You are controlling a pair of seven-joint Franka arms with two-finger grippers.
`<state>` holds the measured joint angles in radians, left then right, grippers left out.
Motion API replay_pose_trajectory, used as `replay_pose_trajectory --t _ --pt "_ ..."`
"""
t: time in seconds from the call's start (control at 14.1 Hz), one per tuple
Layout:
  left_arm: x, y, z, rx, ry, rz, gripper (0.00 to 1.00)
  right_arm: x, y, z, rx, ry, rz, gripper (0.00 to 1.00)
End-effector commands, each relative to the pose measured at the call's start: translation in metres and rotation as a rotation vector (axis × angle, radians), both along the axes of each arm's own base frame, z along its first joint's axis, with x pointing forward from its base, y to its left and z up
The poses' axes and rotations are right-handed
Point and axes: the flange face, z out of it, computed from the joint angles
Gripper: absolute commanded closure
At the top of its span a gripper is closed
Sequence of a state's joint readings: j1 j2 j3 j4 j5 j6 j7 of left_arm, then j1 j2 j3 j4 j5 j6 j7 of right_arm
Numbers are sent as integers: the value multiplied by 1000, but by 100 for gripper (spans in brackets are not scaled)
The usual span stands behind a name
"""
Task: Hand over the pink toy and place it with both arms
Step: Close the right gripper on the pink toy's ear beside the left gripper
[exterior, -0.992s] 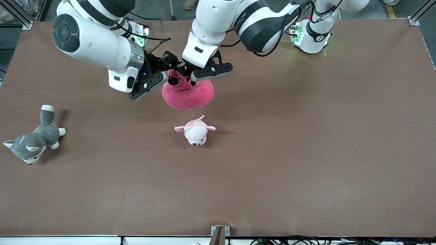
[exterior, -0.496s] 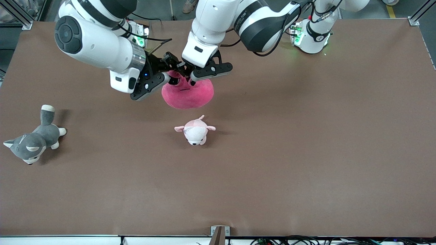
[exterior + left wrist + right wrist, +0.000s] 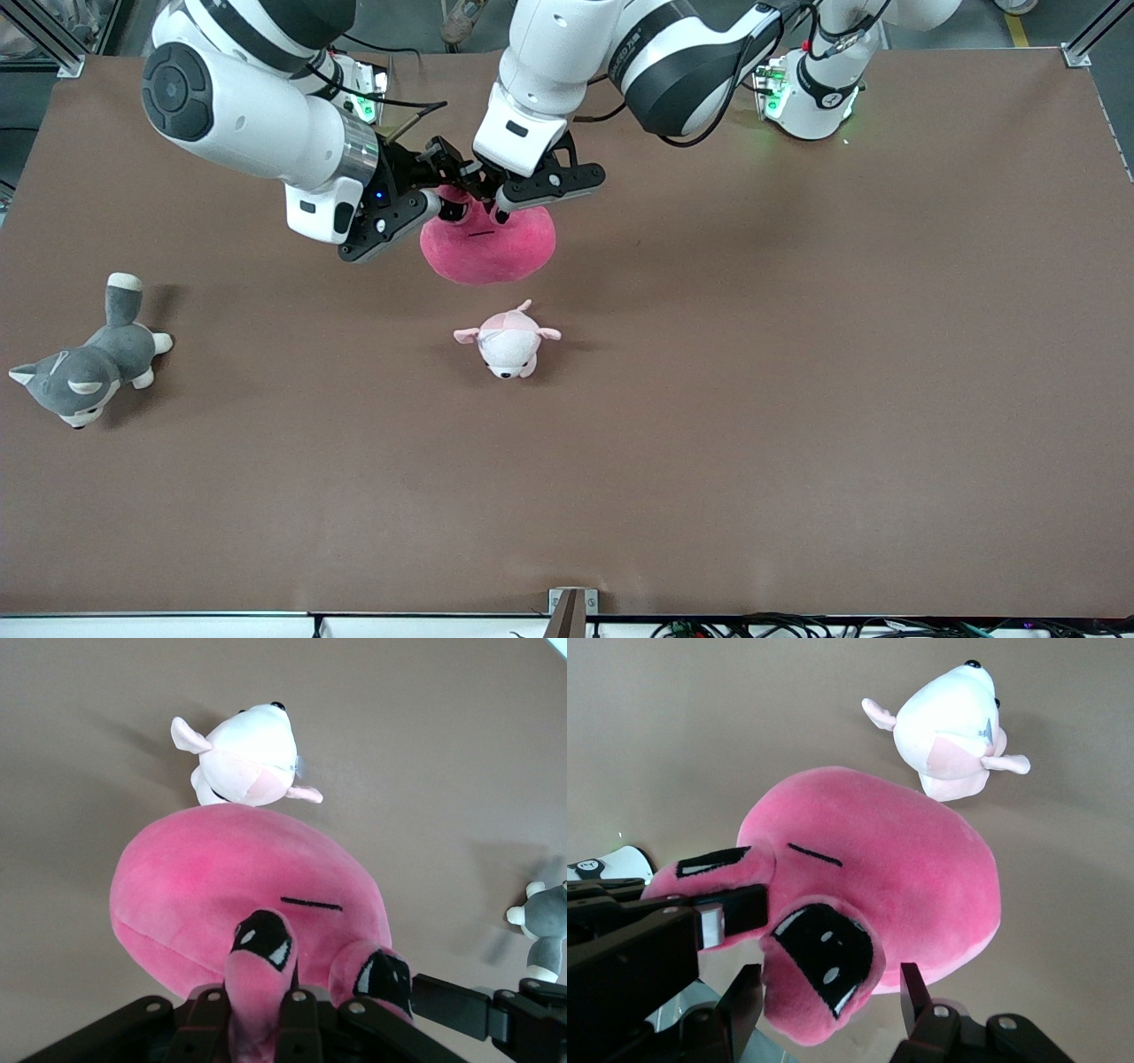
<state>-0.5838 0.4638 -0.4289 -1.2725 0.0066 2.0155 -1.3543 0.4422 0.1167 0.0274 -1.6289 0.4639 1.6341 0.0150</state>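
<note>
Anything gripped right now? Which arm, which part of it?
Left gripper pinches the pink toy by an eye flap. Right gripper has open fingers either side of the other eye flap, not clamped yet.

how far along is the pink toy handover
Done: the left gripper has the pink toy lifted above the table, fingers shut on one eye flap. In hand: the right gripper has its fingers open around the other eye flap, not yet clamped. Left: right grip, left release, then placing. The pale pink plush and grey plush lie untouched.
</note>
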Motion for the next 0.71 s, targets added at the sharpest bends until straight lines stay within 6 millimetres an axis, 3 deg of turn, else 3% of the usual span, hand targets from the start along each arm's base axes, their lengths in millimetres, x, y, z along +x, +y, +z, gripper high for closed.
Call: replay_pose_trajectory --t 0.0,0.28,0.5,0.64 --pt "1 -4 4 -11 -9 13 100 2 3 -2 16 6 -6 44" --pt "1 -4 4 -10 -8 12 100 2 2 -3 16 9 -7 66" --pt "2 -4 4 -11 -9 13 100 1 2 -3 13 16 -4 98" --pt "2 -4 4 -11 -9 13 100 1 1 -3 11 16 -7 100"
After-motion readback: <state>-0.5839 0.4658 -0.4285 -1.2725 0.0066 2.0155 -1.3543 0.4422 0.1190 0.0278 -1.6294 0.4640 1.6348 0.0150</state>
